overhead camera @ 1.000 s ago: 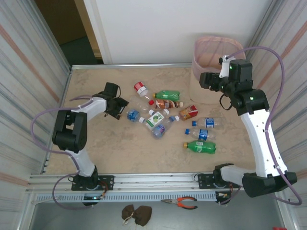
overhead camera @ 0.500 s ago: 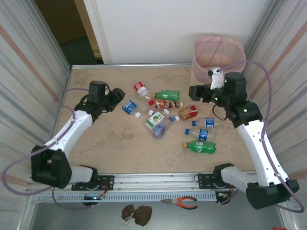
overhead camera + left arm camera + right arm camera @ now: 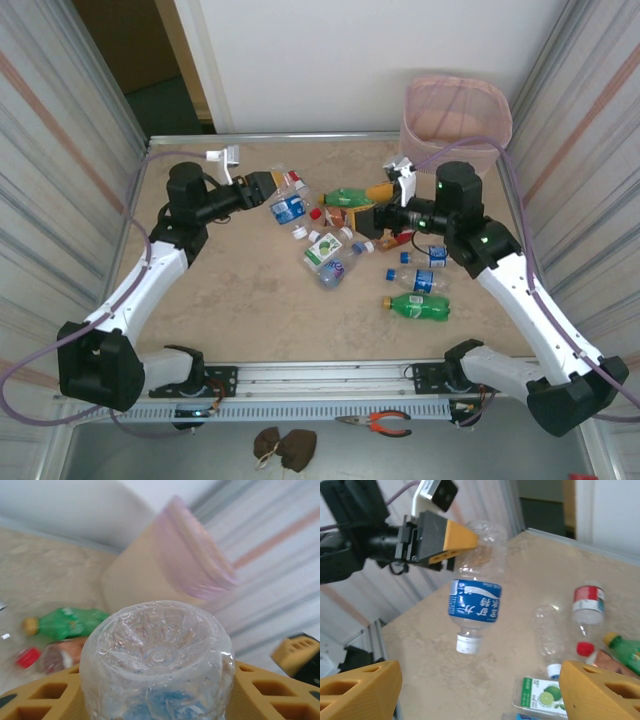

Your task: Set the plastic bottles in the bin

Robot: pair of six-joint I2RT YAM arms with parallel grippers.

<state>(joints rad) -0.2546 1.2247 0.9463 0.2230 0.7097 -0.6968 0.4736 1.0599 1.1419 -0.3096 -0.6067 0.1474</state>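
My left gripper (image 3: 272, 188) is shut on a clear plastic bottle (image 3: 289, 206) with a blue label, holding it by the base end above the table. In the right wrist view that bottle (image 3: 475, 605) hangs cap down from the left gripper (image 3: 454, 541). Its clear base (image 3: 157, 655) sits between my yellow fingers (image 3: 42, 700). My right gripper (image 3: 372, 215) hovers open over the pile, its fingers (image 3: 360, 687) wide apart with nothing between. Several bottles lie on the table, among them a green one (image 3: 350, 197) and a lime-labelled one (image 3: 325, 250). The pink bin (image 3: 455, 110) stands at the back right.
More bottles lie at the right: two blue-labelled (image 3: 430, 256) and a green one (image 3: 417, 307). A red-labelled bottle (image 3: 587, 600) and a clear one (image 3: 550, 630) lie by the pile. Ribbed walls flank the table. Pliers (image 3: 375, 423) lie below the front rail.
My left arm lifted the blue-labelled bottle off the table and moved it slightly toward the back. My right arm came from the bin down and left over the pile.
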